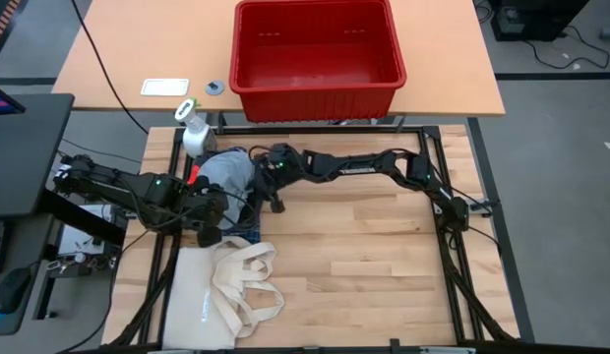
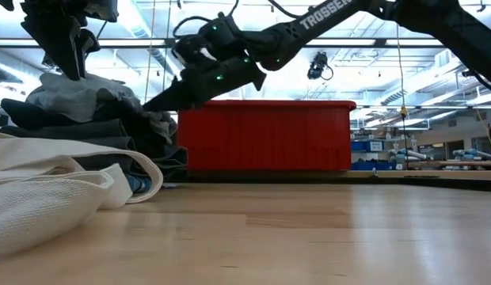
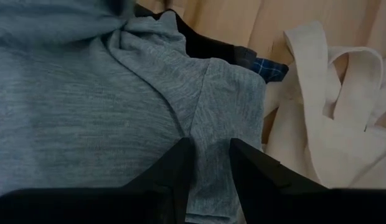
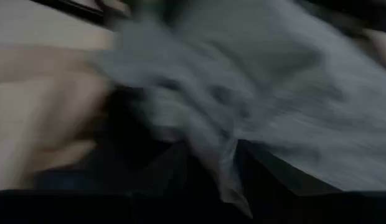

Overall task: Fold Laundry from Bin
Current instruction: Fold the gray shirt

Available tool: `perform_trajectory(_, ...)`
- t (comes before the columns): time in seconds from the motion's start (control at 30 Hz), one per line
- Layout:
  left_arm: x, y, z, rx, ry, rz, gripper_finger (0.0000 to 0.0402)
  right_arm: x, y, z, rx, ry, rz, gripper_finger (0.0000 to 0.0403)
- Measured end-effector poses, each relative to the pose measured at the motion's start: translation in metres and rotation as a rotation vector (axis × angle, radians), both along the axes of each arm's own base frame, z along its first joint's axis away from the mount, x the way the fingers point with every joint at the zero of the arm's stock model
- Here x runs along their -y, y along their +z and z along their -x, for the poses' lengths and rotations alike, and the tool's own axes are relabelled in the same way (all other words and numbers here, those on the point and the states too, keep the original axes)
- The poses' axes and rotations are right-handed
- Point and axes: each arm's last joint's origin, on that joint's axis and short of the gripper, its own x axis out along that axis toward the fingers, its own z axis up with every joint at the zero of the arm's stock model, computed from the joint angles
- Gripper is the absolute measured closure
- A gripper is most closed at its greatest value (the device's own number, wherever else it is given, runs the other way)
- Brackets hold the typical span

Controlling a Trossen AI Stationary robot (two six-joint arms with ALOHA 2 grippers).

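The left tool (image 3: pixel 210 163) is part open over the light grey garment (image 3: pixel 87 106) atop the laundry pile (image 1: pixel 226 187) on the tabletop (image 1: pixel 364 256). The right tool (image 4: pixel 208 168) pinches grey fabric on the pile's opposite side. The empty red bin (image 1: pixel 317 57) stands beyond both tools; the cream tote bag (image 1: pixel 226 290) lies beside the left tool.

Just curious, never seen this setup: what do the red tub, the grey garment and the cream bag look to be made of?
Bin: seemingly moulded plastic, slight sheen. Grey garment: soft knit jersey, fine ribs visible. Tote bag: likely matte woven canvas.
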Motion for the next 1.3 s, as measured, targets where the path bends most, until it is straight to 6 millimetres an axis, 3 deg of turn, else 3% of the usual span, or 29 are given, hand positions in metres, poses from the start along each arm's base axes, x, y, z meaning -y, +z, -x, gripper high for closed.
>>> perform_trajectory(0.1,0.000,0.000,0.000,0.001,0.002,0.000,0.0285,0.007,0.002,-0.003,0.006,-0.289,0.144,0.0252)
perform_trajectory(0.23,0.000,0.000,0.000,0.005,0.003,-0.002,0.0285,0.041,0.007,0.005,0.020,-0.761,0.255,0.0252)
perform_trajectory(0.33,0.000,0.000,0.000,0.006,0.002,0.002,0.0285,0.059,0.011,0.017,-0.050,-0.877,0.255,0.0252)
perform_trajectory(0.43,0.001,0.000,0.000,0.006,0.011,0.007,0.0285,0.054,0.026,0.024,-0.087,-0.765,0.192,0.0252)
perform_trajectory(0.63,0.006,0.000,0.001,0.006,-0.015,0.008,0.0285,0.026,0.029,0.021,-0.057,-0.065,-0.120,0.0252)
perform_trajectory(0.7,0.007,0.000,0.001,0.008,-0.018,0.009,0.0285,0.019,0.029,0.016,-0.008,0.046,-0.168,0.0252)
perform_trajectory(0.77,0.008,0.000,0.001,0.010,-0.017,0.012,0.0285,0.013,0.022,0.009,0.022,0.052,-0.155,0.0252)
perform_trajectory(0.87,0.008,0.000,0.001,0.020,-0.018,0.015,0.0285,0.006,-0.004,-0.003,0.020,-0.011,-0.106,0.0252)
perform_trajectory(0.93,0.008,0.001,0.000,0.025,-0.021,0.016,0.0285,0.009,-0.021,-0.007,-0.015,-0.165,-0.052,0.0252)
perform_trajectory(1.0,0.009,0.001,-0.001,0.035,-0.047,0.009,0.0285,0.018,-0.026,-0.006,-0.058,-0.394,0.012,0.0252)
perform_trajectory(1.1,0.009,0.003,-0.003,0.052,-0.095,-0.002,0.0285,0.038,-0.021,0.004,-0.114,-0.601,0.064,0.0252)
perform_trajectory(1.2,0.010,0.015,-0.005,0.107,-0.125,0.000,0.0285,0.047,-0.009,0.011,-0.117,-0.607,0.048,0.0252)
perform_trajectory(1.3,0.011,0.032,-0.008,0.186,-0.158,-0.005,0.0285,0.041,0.007,0.012,-0.077,-0.557,0.028,0.0252)
